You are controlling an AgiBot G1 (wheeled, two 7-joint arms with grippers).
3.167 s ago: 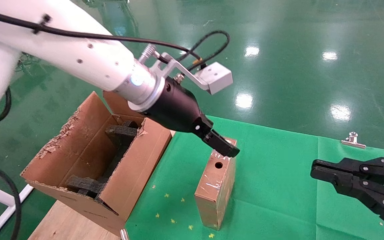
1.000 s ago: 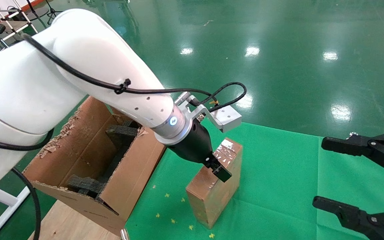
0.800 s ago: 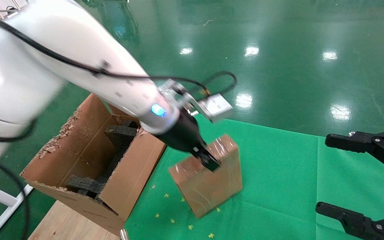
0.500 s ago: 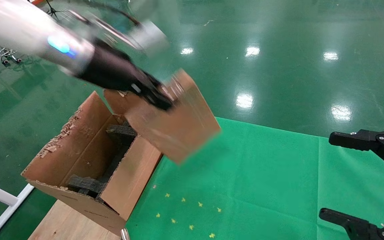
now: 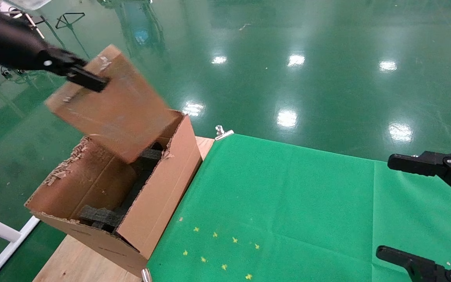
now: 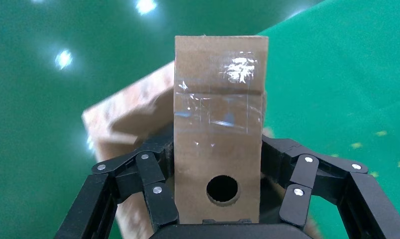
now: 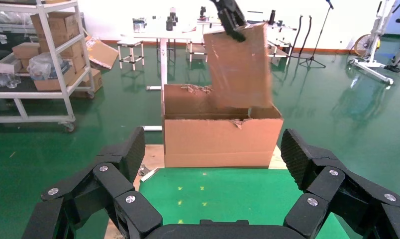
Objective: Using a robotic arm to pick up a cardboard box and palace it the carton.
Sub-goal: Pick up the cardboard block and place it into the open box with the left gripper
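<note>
Two steps look done, one left: grasp and lift finished, lowering and release still ahead.

Left gripper closed on the small slim brown cardboard box wrapped in shiny clear tape; jaws pressed against both broad faces at the end with the round hole, seen plainly from the left wrist. Box clear of the green-clothed desk, tilted, its free end pointing down and away from the jaws toward the large brown corrugated carton with ragged torn edges. Lower corner of the box level with or just past the carton's rim, above the dark grey foam blocks inside; whether touching foam or wall, cannot tell. Carton directly beneath the jaws' load, open mouth upward.

Right gripper parked off to the side over the green cloth, well apart from the carton, jaws spread wide and holding nothing.

Judging progress: well past halfway. Remaining, by the look of things: straightening the tilt somewhat, bringing the box down between the foam blocks, then opening the jaws and backing out. Likely snags: the box's lower edge catching the torn rim or landing on top of a foam block rather than in the gap between them. Taped surface looks slick, so some risk of slipping in the grip during the descent.
</note>
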